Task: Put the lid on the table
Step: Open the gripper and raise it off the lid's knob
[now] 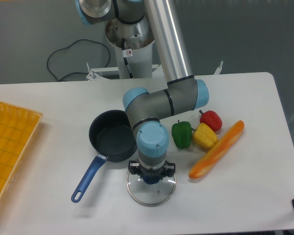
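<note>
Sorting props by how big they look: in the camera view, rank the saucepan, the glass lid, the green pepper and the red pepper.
1. saucepan, counting its handle
2. lid
3. green pepper
4. red pepper, partly hidden by the yellow pepper, so unsure.

lid's knob (152, 179) mostly hidden between the jaws, gripper (152, 180) fingertips obscured by wrist, tray (10, 147) cut off far left
</note>
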Controlling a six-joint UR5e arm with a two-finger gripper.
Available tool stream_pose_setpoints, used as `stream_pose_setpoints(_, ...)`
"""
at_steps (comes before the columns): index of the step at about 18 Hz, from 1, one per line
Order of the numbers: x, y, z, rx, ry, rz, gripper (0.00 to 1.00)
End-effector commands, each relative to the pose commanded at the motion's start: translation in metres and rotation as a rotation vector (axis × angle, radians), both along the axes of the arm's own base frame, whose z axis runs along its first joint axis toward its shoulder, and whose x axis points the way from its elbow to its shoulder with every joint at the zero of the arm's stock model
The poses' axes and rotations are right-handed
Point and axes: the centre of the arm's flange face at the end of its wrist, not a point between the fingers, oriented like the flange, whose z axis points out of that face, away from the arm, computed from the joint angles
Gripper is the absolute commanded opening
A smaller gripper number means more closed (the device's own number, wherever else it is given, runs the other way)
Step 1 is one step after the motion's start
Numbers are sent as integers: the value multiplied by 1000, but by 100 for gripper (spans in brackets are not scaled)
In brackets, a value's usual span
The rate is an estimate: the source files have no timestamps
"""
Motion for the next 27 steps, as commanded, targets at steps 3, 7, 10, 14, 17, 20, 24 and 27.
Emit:
stream_pose_setpoints(3,0,0,0,-1,1,-5,80)
stream_pose_setpoints(7,-1,0,3,2,7,-9,89)
stream_pose_setpoints(10,0,0,8,5,14,-8,98)
stream_pose_setpoints(14,0,-2,19,9,32,-7,100)
stream_pose_setpoints(17,-2,-5,33,8,69,-18,100)
stream_pose_setpoints(20,-5,-11,55,25,96,-91,100)
stream_pose_setpoints(24,-24,-33,76,16,127,-191,100)
stream_pose_setpoints(27,-48,-55,83,11,135,-270,100)
